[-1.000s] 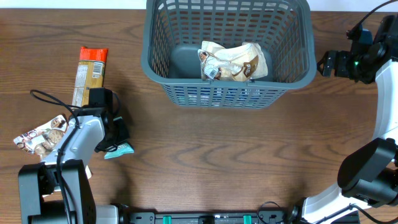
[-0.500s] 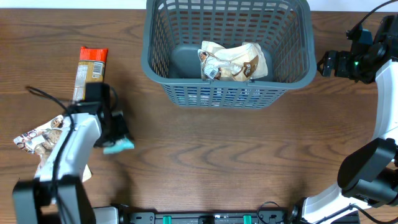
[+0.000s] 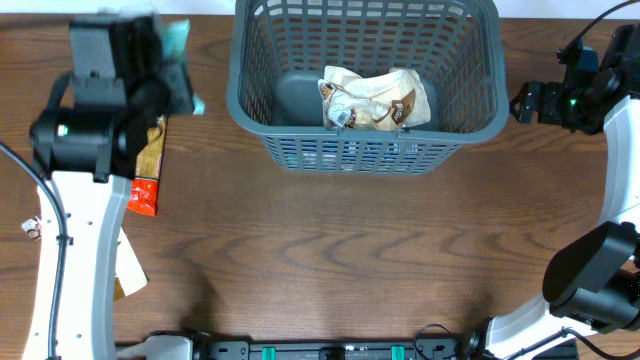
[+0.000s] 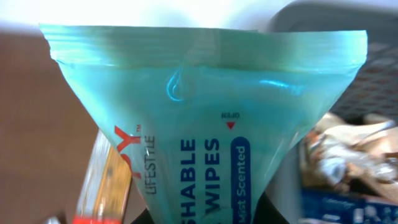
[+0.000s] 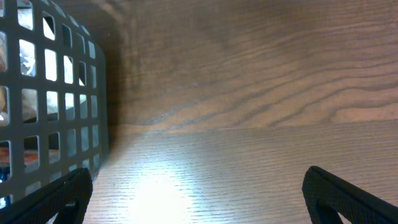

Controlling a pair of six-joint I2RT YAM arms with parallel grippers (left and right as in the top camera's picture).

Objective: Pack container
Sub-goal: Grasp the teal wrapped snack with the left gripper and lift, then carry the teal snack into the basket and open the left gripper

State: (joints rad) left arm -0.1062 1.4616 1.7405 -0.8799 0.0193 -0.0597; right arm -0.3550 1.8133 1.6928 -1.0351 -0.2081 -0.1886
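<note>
The dark grey basket (image 3: 460, 125) stands at the back middle of the table with a crumpled tan snack packet (image 3: 375, 98) inside. My left gripper (image 3: 170, 70) is raised high at the back left, just left of the basket, shut on a teal wipes packet (image 4: 205, 124). The packet fills the left wrist view, and its teal edge shows in the overhead view (image 3: 178, 38). My right gripper (image 5: 196, 196) is open and empty, well above the wood just right of the basket wall (image 5: 43, 93). It sits at the far right in the overhead view (image 3: 530, 102).
An orange and tan snack bar (image 3: 148, 165) lies under my left arm, also in the left wrist view (image 4: 102, 186). A brown and white cookie packet is mostly hidden by the arm at the left edge (image 3: 30, 228).
My left gripper has lifted the teal wipes packet off the table and carried it up and back toward the basket's left side. The right arm has not moved.
</note>
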